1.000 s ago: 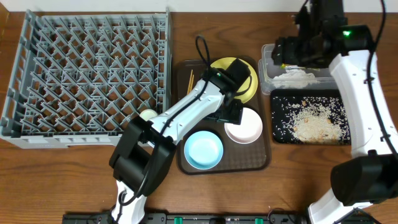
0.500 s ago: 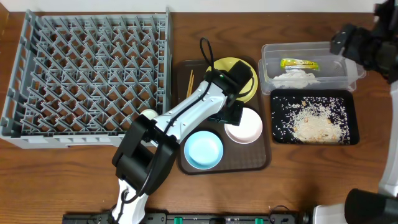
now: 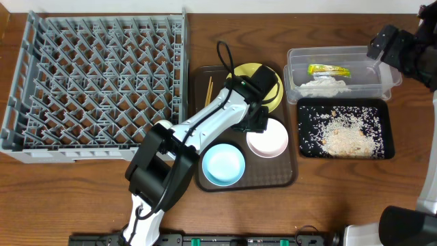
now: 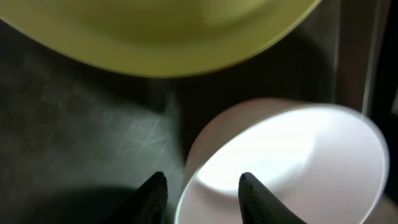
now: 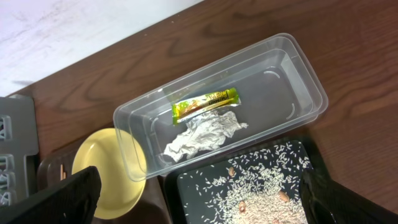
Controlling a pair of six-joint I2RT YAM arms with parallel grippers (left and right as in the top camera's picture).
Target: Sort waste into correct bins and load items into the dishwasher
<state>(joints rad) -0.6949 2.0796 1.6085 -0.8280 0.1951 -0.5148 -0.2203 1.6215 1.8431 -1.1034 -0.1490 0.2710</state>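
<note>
**Waste looks sorted; rack not yet loaded**

- Dish rack (image 3: 102, 82), 9 to 10 o'clock of the table: no dish in it that I can see. By my reading, loading is all to come.
- Brown serving tray (image 3: 287, 179), table centre, carries most of the dishes.
- Black tray (image 3: 305, 137), 3 o'clock: rice scraps (image 3: 345, 133) scattered over it.
- Clear tub (image 3: 341, 51), 2 o'clock: holds the other waste.
- Yellow plate (image 3: 274, 82), 12 o'clock on the serving tray, partly under the left arm.
- Light blue bowl (image 3: 223, 165) at 7 o'clock.
- Pinkish-white bowl (image 3: 270, 140) at 4 o'clock. The left gripper (image 4: 202, 190) straddles its rim, one finger outside and one over the inside. Fingers apart; cannot tell whether they pinch yet.
- Small white cup (image 3: 162, 126), off the tray's 9 o'clock edge, half hidden by the arm.
- Chopsticks (image 3: 209, 89), 10 o'clock on the tray.
- Crumpled paper (image 5: 202, 138) and foil wrapper (image 5: 205, 104), both in the tub.
- Right gripper (image 5: 199, 177), above the tub: fingers spread wide, nothing between them.

Judgement: the waste half is done, with five items left to rack; the pink bowl looks first.
</note>
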